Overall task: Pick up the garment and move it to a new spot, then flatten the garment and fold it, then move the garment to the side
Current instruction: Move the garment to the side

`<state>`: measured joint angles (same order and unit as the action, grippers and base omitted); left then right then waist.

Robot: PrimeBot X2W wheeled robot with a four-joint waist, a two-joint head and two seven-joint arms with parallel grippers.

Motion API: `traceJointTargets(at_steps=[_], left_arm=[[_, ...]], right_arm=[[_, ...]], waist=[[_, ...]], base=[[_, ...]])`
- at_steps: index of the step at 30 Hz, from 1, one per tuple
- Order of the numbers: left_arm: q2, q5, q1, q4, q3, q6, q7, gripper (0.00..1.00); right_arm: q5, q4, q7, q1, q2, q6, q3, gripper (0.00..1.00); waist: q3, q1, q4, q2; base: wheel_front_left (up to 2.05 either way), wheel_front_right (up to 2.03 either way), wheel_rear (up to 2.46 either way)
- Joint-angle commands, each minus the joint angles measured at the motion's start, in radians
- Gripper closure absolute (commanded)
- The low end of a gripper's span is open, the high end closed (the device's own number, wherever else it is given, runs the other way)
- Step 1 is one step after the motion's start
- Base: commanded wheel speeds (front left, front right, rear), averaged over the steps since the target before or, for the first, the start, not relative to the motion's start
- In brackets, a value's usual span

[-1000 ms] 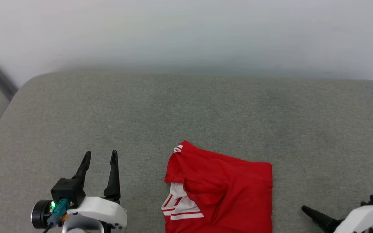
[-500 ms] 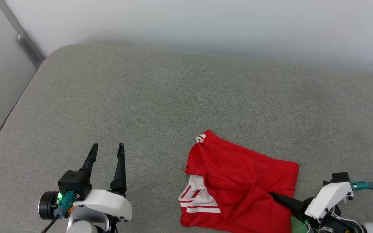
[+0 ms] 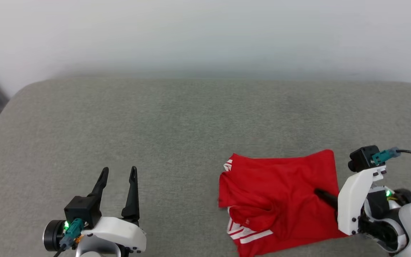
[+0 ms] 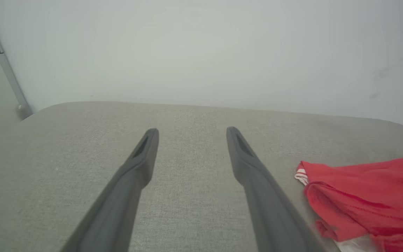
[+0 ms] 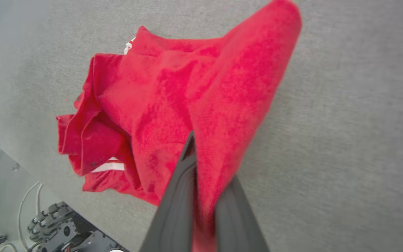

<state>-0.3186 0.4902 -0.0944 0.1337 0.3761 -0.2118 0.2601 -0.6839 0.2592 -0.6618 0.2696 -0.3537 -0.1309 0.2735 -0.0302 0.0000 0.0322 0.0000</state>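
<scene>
One grey cushion [image 3: 155, 125], pale wall [image 3: 205, 35]

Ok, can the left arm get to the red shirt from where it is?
Probably yes. The left end effector is open, and bare grey cushion lies between it and the garment, with nothing in the way. The right end effector is shut on the garment's opposite side.

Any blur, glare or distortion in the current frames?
Head view: soft even light, no glare, garment sharp. Left wrist view: left claw slightly soft, close to the lens. Right wrist view: right claw blurred near the bottom edge, garment weave crisp.
</scene>
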Motion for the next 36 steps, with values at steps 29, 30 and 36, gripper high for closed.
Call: traceJointTargets(at_steps=[29, 30, 36], left_arm=[[-0.081, -0.164, -0.367, -0.24, 0.041, 0.06, -0.105, 0.0], [-0.084, -0.166, -0.376, -0.248, 0.044, 0.062, -0.11, 0.0], [-0.09, -0.18, -0.403, -0.277, 0.053, 0.062, -0.127, 0.0]], right_arm=[[0.4, 0.296, 0.278, 0.456, -0.17, 0.001, -0.349, 1.0], [0.411, 0.31, 0.304, 0.463, -0.162, 0.0, -0.365, 1.0], [0.477, 0.393, 0.408, 0.477, -0.118, 0.001, -0.445, 0.0]], waist=[[-0.523, 0.0, -0.35, 0.0], [-0.535, 0.0, -0.346, 0.0], [-0.566, 0.0, -0.335, 0.0]], base=[[0.0, 0.0, 0.0], [0.0, 0.0, 0.0], [0.0, 0.0, 0.0]])
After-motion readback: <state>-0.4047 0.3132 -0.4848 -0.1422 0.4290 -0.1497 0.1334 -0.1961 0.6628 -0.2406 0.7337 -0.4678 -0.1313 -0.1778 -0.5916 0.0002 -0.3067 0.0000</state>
